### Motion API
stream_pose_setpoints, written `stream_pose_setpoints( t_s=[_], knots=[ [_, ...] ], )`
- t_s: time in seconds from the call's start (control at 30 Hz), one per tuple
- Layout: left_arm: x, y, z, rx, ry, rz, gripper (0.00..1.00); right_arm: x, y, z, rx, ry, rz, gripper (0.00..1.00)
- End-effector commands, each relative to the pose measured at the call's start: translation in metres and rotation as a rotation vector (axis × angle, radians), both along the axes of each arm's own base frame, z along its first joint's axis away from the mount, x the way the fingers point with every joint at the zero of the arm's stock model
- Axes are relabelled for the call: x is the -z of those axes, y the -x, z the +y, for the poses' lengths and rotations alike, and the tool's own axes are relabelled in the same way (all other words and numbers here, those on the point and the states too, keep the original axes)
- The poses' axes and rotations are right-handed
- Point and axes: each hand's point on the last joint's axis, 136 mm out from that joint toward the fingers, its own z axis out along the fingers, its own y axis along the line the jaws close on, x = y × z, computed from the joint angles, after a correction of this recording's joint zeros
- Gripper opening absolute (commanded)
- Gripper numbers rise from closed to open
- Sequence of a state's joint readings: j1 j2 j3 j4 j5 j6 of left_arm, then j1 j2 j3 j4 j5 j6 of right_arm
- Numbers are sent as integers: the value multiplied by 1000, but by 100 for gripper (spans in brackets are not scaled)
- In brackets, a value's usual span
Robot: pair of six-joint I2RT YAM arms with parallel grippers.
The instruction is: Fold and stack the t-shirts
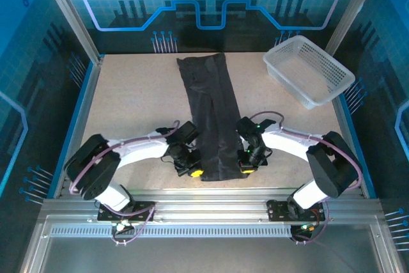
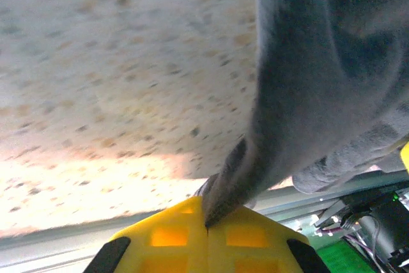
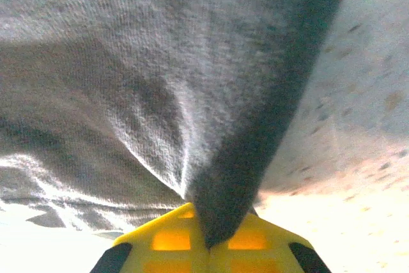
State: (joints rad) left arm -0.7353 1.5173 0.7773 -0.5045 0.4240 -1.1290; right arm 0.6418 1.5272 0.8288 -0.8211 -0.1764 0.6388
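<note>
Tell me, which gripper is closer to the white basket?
Right. The right gripper pinches the near right corner of the trousers, on the same side as the white basket; the left gripper pinches the near left corner, across the trousers from it.

Left pincer, right pincer low, turned inward; 2 jaw pairs clamped on trouser edges.

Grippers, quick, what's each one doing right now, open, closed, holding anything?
The left gripper: shut on the trousers, at their near left corner.
The right gripper: shut on the trousers, at their near right corner.
</note>
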Motion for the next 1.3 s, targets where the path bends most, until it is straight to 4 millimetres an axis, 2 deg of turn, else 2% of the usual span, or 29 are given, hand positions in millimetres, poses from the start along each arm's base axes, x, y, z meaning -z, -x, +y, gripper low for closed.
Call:
stream_pose_setpoints(
  t_s=[0.0, 0.17, 0.3, 0.47, 0.63, 0.8, 0.9, 1.0, 1.17, 1.27],
  knots=[
    [1, 20, 14, -44, 7, 69, 0, -17, 8, 9, 19, -30, -2, 0],
    [-11, 18, 1, -72, 100, 60, 0, -37, 10, 7, 55, -52, -7, 0],
    [-36, 8, -5, -89, 145, 2, 0, -57, 13, 10, 117, -125, -7, 0],
    [-72, -24, -7, -166, 190, -131, 0, -88, -13, 18, 191, -210, -57, 0],
    [-106, -85, 3, -301, 240, -270, 0, -113, -63, 22, 236, -243, -132, 0],
    [-133, -160, 16, -393, 277, -384, 0, -134, -133, 23, 296, -268, -222, 0],
    [-135, -202, 25, -428, 270, -421, 0, -139, -177, 27, 323, -287, -243, 0],
    [-131, -241, 33, -463, 276, -436, 0, -135, -217, 34, 351, -309, -242, 0],
    [-109, -297, 41, -470, 249, -430, 0, -116, -270, 42, 360, -277, -232, 0],
    [-87, -323, 46, -491, 243, -403, 0, -99, -297, 41, 383, -266, -218, 1]
  ],
)
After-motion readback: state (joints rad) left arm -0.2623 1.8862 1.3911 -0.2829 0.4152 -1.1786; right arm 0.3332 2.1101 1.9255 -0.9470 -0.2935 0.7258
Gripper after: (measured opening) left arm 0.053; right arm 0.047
